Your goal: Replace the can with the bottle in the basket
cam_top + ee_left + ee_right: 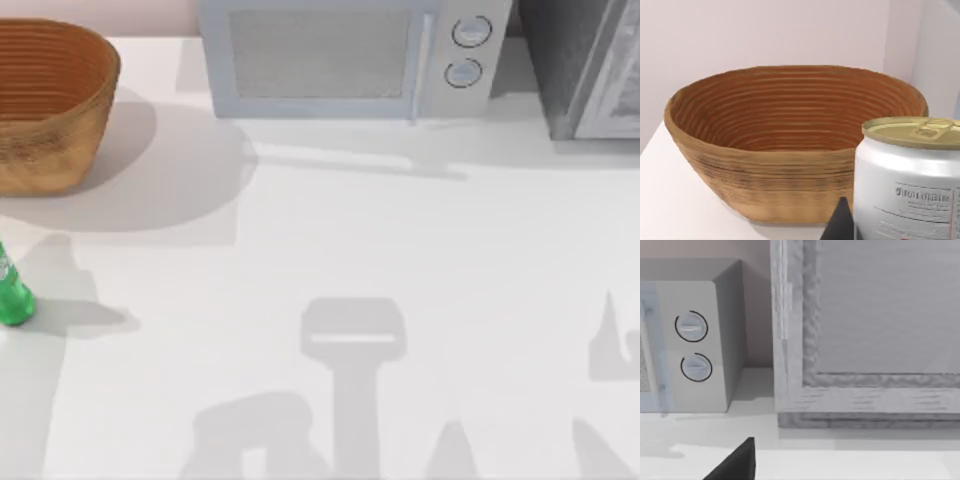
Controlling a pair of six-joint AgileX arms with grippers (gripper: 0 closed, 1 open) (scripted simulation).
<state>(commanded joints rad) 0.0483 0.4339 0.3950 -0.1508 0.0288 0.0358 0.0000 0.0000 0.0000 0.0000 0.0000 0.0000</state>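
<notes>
1. Seen from the left wrist, the can (910,180) stands nearest, upright, its gold top level and its printed label facing out. A dark finger (840,222) of the left pincer shows just beside the can's wall; whether the pincer grips the can or how wide it stands, I cannot tell.
2. Beyond the can in that view sits the basket (765,175), with nothing inside its ribbed walls. The can overlaps the basket's near rim in the picture and hides part of it.
3. From above, the bottle (12,293) stands on the white bench (400,250), on the near side of the basket (50,110) and apart from it, at the left edge of the picture.
4. To the right of the basket, along the back of the bench, stands a microwave (350,55) with two round dials.
5. Farther right of the basket, past the microwave, is a grey cabinet (585,65).
6. From the right wrist, a dark finger (735,465) of the right pincer shows low down, facing the microwave (690,340) and the cabinet (865,340); its opening I cannot tell.
</notes>
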